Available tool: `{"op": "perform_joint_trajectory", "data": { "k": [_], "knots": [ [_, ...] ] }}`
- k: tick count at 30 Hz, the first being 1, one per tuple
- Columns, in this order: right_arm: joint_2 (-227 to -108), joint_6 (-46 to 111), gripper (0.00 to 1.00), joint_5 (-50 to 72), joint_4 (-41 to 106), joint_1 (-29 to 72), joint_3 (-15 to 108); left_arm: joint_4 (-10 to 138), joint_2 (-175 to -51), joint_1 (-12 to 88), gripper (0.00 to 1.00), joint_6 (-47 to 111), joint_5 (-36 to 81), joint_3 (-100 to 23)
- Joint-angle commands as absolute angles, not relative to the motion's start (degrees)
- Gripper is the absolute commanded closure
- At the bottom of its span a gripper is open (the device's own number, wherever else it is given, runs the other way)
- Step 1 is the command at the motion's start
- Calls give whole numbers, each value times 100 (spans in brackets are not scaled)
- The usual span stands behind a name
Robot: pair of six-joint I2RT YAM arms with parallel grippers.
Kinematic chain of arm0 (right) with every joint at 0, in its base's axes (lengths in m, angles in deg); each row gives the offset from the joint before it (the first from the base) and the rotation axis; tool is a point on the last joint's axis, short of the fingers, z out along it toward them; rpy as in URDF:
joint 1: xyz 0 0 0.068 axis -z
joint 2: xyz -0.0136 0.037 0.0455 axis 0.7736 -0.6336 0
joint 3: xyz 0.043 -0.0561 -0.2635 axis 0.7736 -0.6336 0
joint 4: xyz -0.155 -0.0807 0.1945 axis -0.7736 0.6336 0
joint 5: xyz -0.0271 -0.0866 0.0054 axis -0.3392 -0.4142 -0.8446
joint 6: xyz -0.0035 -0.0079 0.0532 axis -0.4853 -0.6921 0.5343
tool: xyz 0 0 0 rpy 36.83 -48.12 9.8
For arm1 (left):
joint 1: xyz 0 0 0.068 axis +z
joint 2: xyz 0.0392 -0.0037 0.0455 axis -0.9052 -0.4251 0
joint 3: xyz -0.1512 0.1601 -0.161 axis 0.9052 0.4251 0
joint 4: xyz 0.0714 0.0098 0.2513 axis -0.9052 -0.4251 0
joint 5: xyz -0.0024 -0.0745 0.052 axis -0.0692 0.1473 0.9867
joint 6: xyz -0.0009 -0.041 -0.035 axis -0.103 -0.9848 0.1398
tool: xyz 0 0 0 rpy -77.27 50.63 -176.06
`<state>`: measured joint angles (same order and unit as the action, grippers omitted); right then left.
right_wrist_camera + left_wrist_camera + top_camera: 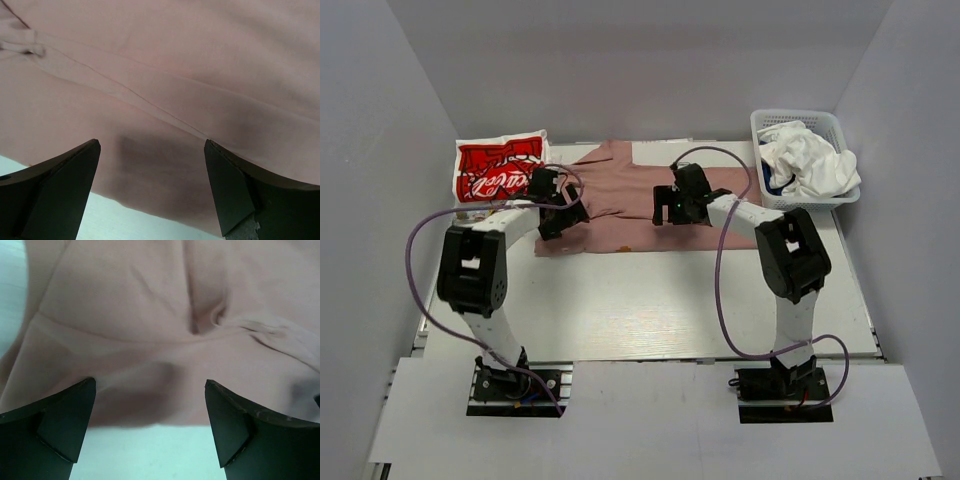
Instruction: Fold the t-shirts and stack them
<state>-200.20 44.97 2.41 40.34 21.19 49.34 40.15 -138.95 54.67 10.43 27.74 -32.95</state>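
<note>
1. Top external view: the pink t-shirt lies spread on the counter, partly folded by the look of it. The red t-shirt sits folded just beside its left edge. A white t-shirt and a scrap of navy cloth wait in the basket at the far right. The left hand is over the pink shirt's left side and the right hand over its right side. The left arm reaches close by the red shirt, so a wide sweep could knock that finished fold askew.

2. Left wrist view: the left hand has its fingers well apart and holds nothing. The pink t-shirt lies below them, its near edge meeting bare counter. Puckers sit ahead of the fingers. My guess is a shallow pinch here would take only the top layer, so the cloth beneath would trail.

3. Right wrist view: the right hand is likewise spread and empty above the pink t-shirt. A seam runs across the cloth, and a strip of counter shows at the near edge. If one hand closes or lifts before the other, the fold would likely skew. Pressing too low could push the cloth along instead of gripping it.
</note>
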Motion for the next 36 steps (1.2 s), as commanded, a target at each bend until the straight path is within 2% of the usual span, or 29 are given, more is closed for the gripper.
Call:
{"op": "perform_joint_trajectory", "data": {
  "k": [1,7,15,19,21,23,26,27,28,31,34,36],
  "knots": [
    [-20030,4679,10,169,4001,2080,5059,4160,-14339,5491,0,1001,2473,-3584],
    [-20452,4829,10,-357,3983,2124,5295,4222,-14526,5491,0,1053,2603,-3532],
    [-21347,4663,10,-1755,3957,2440,6603,4020,-14394,5491,0,1168,3123,-2942],
    [-21806,4609,10,-1484,3895,2913,7909,4020,-14394,5491,0,1220,3123,-2881],
    [-21683,4495,10,-1475,3973,2950,8063,4020,-14394,5491,0,1273,3123,-2942],
    [-21236,4372,10,-1483,4140,2985,7714,4020,-14394,5491,0,1343,3027,-3074],
    [-19998,4266,10,-1493,3940,2959,5646,4073,-14394,5491,0,1396,2886,-3074],
    [-19734,4310,10,-1388,3939,2985,5316,4073,-14341,5491,0,1396,2885,-3074],
    [-19036,4388,10,-1317,3948,2968,4417,4073,-14341,5491,0,1396,2885,-3074],
    [-18389,4485,10,-1177,4053,2985,3838,4073,-14279,5491,0,1396,2885,-3074],
    [-18334,4512,10,-992,4141,2985,3319,4073,-14166,5439,0,1396,2885,-3022],
    [-18501,4530,10,-1158,4237,3003,3413,4020,-14165,5439,0,1396,2885,-3022]
  ]
}}
